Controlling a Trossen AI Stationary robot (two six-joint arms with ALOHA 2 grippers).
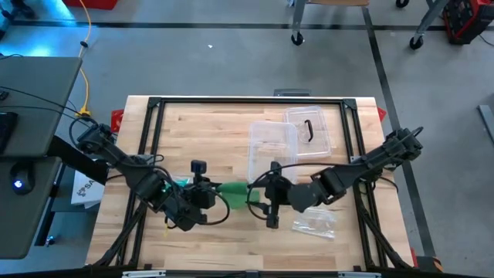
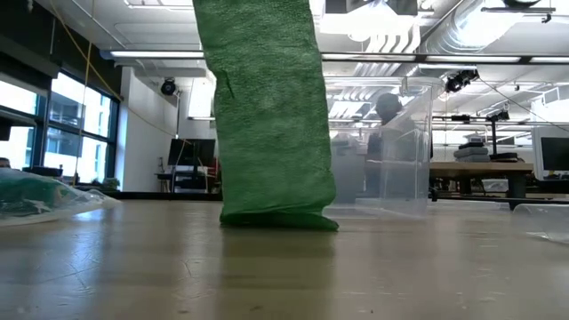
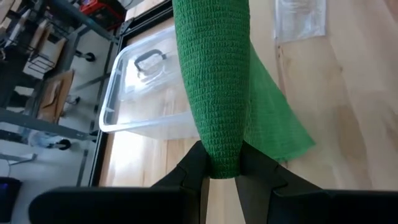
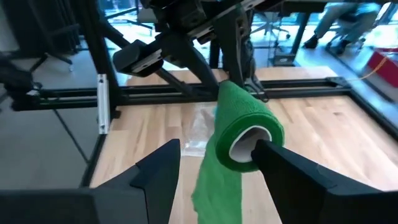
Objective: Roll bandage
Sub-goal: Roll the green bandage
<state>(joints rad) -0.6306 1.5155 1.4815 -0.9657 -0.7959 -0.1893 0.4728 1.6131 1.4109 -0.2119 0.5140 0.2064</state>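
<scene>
Left pincer, lower centre of frame: clenched on green bandage; right pincer: spread, astride the bandage's rolled end.

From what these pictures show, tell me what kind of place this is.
Probably a robotics lab or workshop: a wooden table framed in black rails, exposed ceiling ducts with strip lights, and wheeled carts on a concrete floor.

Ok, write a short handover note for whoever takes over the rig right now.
Left gripper: shut on the green bandage, holding one end mid-table.
Right gripper: fingers open around the bandage's rolled end; one finger sits in the core.
A loose tail hangs to the table. Clear bin and lid behind, plastic bag in front.
Done: roll partly wound.
Left: wind in the tail.
</scene>
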